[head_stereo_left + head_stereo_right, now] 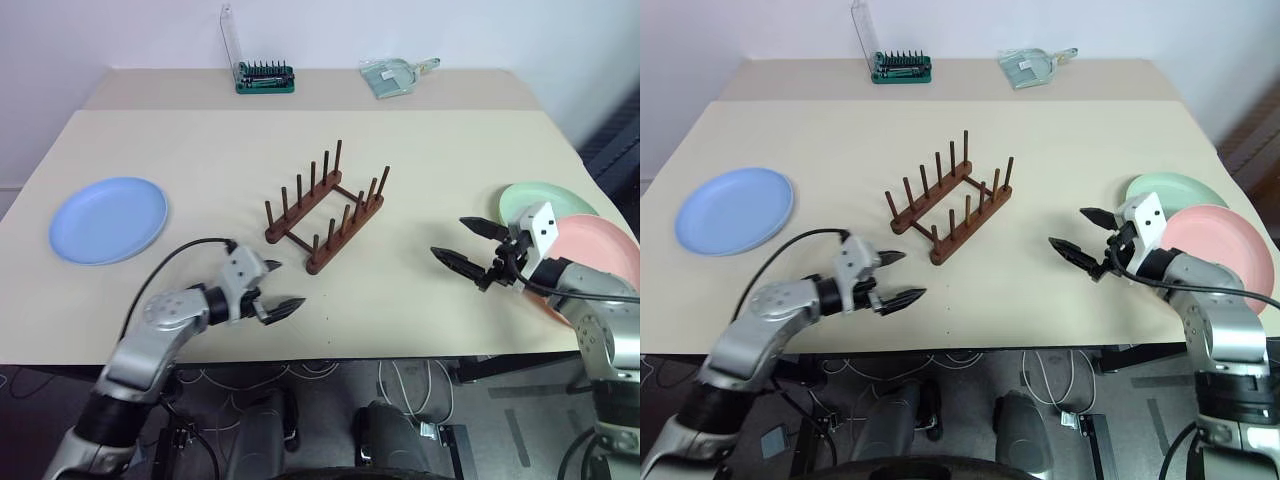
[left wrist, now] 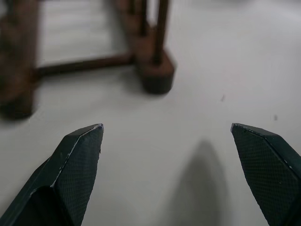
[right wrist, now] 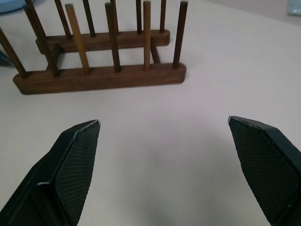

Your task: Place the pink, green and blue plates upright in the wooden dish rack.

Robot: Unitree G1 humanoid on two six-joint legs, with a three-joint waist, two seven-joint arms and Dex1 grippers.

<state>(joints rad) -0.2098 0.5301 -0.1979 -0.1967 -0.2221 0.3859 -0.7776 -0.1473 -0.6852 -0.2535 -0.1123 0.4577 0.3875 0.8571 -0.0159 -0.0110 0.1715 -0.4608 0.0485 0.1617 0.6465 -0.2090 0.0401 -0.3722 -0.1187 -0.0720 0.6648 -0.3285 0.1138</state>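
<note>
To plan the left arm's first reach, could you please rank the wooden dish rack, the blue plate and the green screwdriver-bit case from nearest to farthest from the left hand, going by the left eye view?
1. Wooden dish rack, just ahead of the left hand, at the table's middle.
2. Blue plate, out to the left.
3. Green screwdriver-bit case, at the table's far edge.

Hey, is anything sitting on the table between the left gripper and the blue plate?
Nothing visible is. The left gripper hangs open over bare table near the front edge, and the blue plate lies flat off to its left. The wooden dish rack stands on the gripper's other side, out of that path.
</note>
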